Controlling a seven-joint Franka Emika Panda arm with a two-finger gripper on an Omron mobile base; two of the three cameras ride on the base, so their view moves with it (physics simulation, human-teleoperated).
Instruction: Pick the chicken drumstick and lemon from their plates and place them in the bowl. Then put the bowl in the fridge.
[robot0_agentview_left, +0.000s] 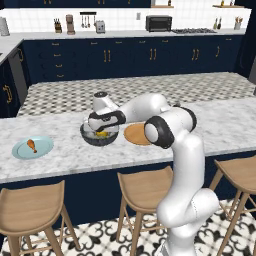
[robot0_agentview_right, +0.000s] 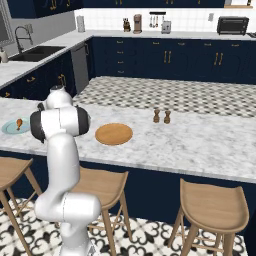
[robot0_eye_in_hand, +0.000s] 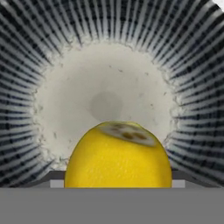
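Observation:
My gripper (robot0_agentview_left: 102, 130) reaches down into the dark grey ribbed bowl (robot0_agentview_left: 100, 141) on the marble island and is shut on the yellow lemon (robot0_agentview_left: 103, 134). The hand view has the lemon (robot0_eye_in_hand: 118, 157) close up, hanging above the bowl's speckled floor (robot0_eye_in_hand: 105, 87); my fingertips show on either side of it. The chicken drumstick (robot0_agentview_left: 32, 145) lies on the pale blue plate (robot0_agentview_left: 22, 151) at the island's left. Right of the bowl, the orange-tan plate (robot0_agentview_left: 134, 135) is bare. Both plates appear from the right too: blue (robot0_agentview_right: 9, 128), orange-tan (robot0_agentview_right: 114, 134). The fridge is out of view.
Two small wooden shakers (robot0_agentview_right: 161, 116) stand on the island to the right of the orange-tan plate. Wooden stools (robot0_agentview_left: 142, 187) line the island's near side. Navy cabinets, a sink (robot0_agentview_right: 37, 51) and a toaster oven (robot0_agentview_left: 158, 23) are along the far counters.

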